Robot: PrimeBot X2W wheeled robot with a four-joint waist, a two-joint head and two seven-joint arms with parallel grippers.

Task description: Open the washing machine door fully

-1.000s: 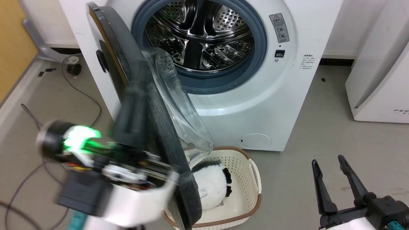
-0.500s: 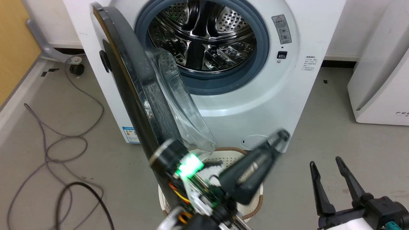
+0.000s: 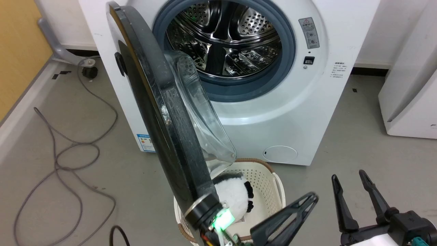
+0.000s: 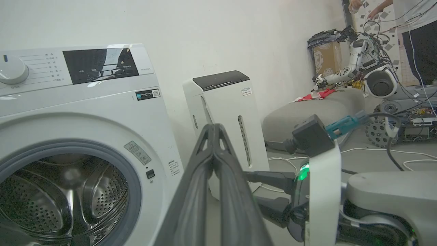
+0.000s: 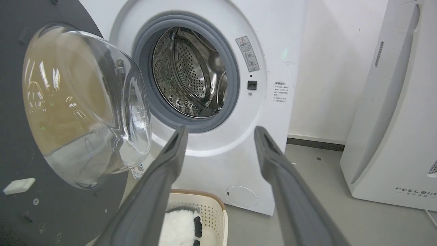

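Half swung out in the head view, the washing machine door (image 3: 157,116) stands edge-on, left of the washing machine (image 3: 293,116) drum mouth. Left wrist view: left gripper (image 4: 213,129) pinched closed, empty. Right wrist view: right gripper (image 5: 221,132) spread wide, holding nothing

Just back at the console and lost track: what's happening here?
The door stands wide open on the washing machine, with the drum mouth exposed. The left gripper is shut and holds nothing. It sits low beside the door's bottom edge, pointing away from it. The right gripper hangs open and idle at the lower right. A basket with a plush toy sits on the floor in front of the machine.
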